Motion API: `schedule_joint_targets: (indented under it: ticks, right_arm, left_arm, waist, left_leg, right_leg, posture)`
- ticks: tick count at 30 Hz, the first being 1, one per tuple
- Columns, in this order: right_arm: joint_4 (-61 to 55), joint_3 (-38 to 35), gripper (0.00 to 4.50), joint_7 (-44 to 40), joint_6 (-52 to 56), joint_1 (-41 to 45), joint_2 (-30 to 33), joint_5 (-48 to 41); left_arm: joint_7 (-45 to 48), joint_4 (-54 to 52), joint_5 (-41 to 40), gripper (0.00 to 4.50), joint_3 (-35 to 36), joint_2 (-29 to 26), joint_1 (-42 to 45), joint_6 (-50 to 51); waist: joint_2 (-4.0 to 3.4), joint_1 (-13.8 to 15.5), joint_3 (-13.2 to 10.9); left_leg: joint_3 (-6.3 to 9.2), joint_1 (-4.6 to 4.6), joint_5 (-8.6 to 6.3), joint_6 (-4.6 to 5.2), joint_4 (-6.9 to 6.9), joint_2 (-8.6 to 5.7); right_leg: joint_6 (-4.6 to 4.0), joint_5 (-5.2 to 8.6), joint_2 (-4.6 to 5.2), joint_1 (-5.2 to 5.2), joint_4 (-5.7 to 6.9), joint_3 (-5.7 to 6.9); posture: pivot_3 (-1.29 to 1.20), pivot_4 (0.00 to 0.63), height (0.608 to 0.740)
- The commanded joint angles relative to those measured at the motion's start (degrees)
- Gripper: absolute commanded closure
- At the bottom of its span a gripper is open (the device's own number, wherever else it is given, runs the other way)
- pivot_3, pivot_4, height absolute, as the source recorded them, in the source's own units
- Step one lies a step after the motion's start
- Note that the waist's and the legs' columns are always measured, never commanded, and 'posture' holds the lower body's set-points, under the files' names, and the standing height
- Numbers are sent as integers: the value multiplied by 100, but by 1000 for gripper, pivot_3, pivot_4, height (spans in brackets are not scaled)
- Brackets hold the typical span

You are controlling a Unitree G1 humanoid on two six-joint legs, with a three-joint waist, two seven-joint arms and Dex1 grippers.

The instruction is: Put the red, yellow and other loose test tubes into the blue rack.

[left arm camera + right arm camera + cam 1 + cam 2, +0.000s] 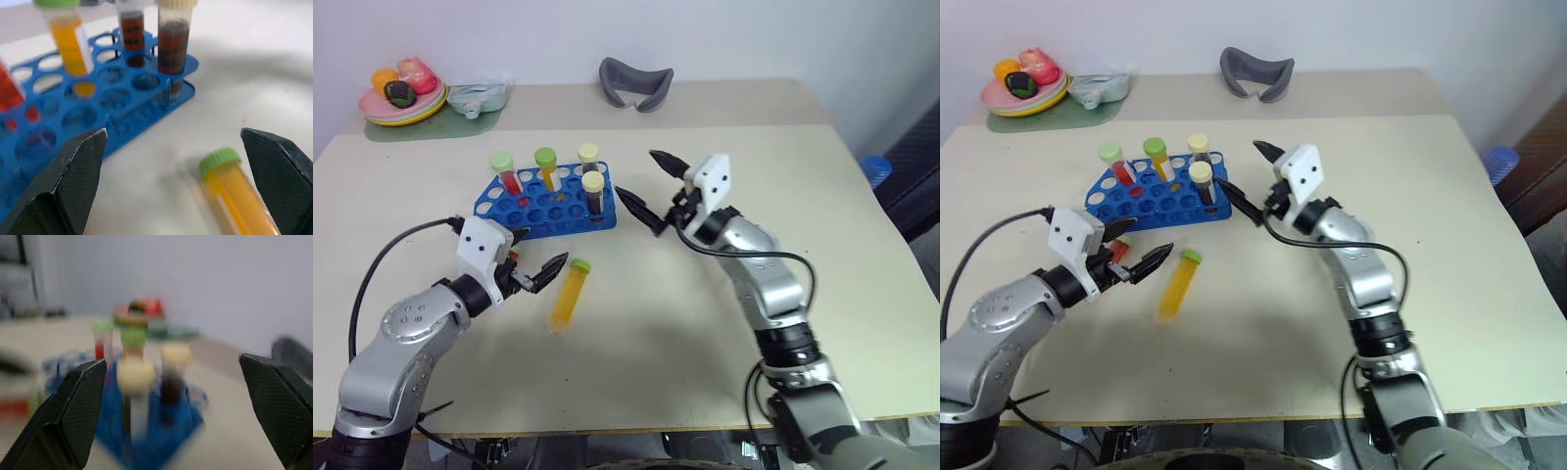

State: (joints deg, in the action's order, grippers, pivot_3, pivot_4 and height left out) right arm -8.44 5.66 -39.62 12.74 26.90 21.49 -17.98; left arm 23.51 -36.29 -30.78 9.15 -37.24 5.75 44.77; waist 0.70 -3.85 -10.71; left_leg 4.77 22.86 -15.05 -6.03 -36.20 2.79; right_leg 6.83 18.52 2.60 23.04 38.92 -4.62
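The blue rack (533, 208) stands left of the table's middle. Upright in it are a red test tube (509, 179), a yellow one (549, 176) and two brown ones with pale caps (594, 196). A loose yellow-orange tube with a green cap (568, 297) lies on the table in front of the rack. My left gripper (531, 255) is open just left of this tube's cap, and the tube (234, 188) lies near one of its fingers (276, 171). My right gripper (651, 186) hangs open just right of the rack, holding nothing.
At the back left a plate of toy food (403, 98) rests on a pale green tray (431, 129), with a clear packet (478, 96) beside it. A grey curved object (634, 84) lies at the back middle. Bare tabletop stretches to the right and front.
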Motion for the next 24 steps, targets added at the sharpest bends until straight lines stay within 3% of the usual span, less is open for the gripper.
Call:
schedule_joint_targets:
  ticks: [1,4,9,17,24]
  right_arm:
    - [-992,-97,93,-1120,555,-365,990,-551]
    - [-1367,-181,93,-1715,830,-688,1750,-826]
    - [-1408,-354,93,-1884,1067,-879,2097,-981]
    - [-1537,-370,93,-1924,1084,-1048,2151,-1010]
    - [-1793,-314,93,-1727,1156,-1265,2052,-1033]
  left_arm:
    - [-303,-292,-250,0,-83,-281,604,1232]
    - [-436,-140,-476,0,-203,-446,1261,2428]
    - [-312,430,-921,0,-877,-525,2977,4656]
    - [-717,1416,-2602,0,-2087,-1410,3883,4773]
    - [-2308,1924,-4139,0,-2154,-1095,3897,4773]
  waist:
    - [0,-17,0]
    - [2,-31,-3]
    - [21,-3,-14]
    - [23,7,-21]
    - [24,111,-22]
  left_leg:
    - [0,-2,-1,1,2,0]
    - [0,-16,-3,6,4,1]
    - [3,-45,-4,8,-4,-2]
    - [4,-32,-12,21,15,0]
    - [4,-33,-12,21,3,-2]
  right_leg:
    - [1,0,0,-2,-3,0]
    - [1,1,-6,-12,-6,-3]
    - [1,2,-7,-53,-15,-1]
    - [3,2,-2,-53,-65,2]
    - [5,1,4,-63,-65,3]
  posture:
    - [0,150,740]
    - [0,150,740]
    - [0,150,740]
    - [0,150,740]
    - [0,150,740]
